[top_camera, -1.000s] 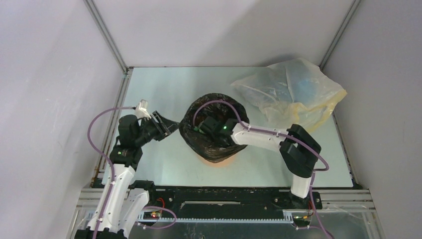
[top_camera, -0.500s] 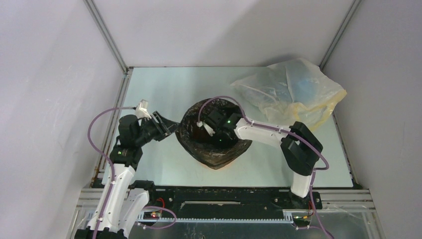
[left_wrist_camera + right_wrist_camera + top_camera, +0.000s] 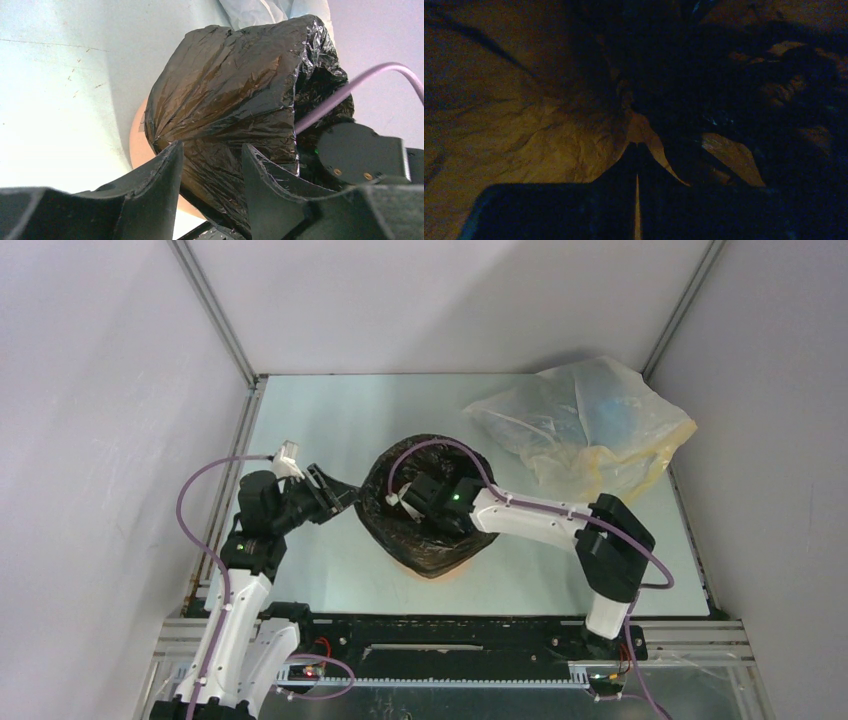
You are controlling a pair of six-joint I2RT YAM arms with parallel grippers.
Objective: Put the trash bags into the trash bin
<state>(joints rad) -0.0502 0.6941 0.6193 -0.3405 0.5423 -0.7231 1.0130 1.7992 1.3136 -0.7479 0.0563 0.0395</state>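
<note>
Right claw (image 3: 636, 148) leftward in mouth-up bag (image 3: 440, 552)

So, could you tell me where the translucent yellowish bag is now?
In the top view the translucent yellowish bag lies in the table's far right corner, beyond the black trash bag covering the bin.

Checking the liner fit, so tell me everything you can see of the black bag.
The bag is thin, glossy, crinkly black plastic, draped mouth-up over the orange bin, hiding its walls except a strip near the base. It stands on the table. The right gripper reaches down inside it, jaws closed; the left gripper, open, sits at its left side, contact unclear.
</note>
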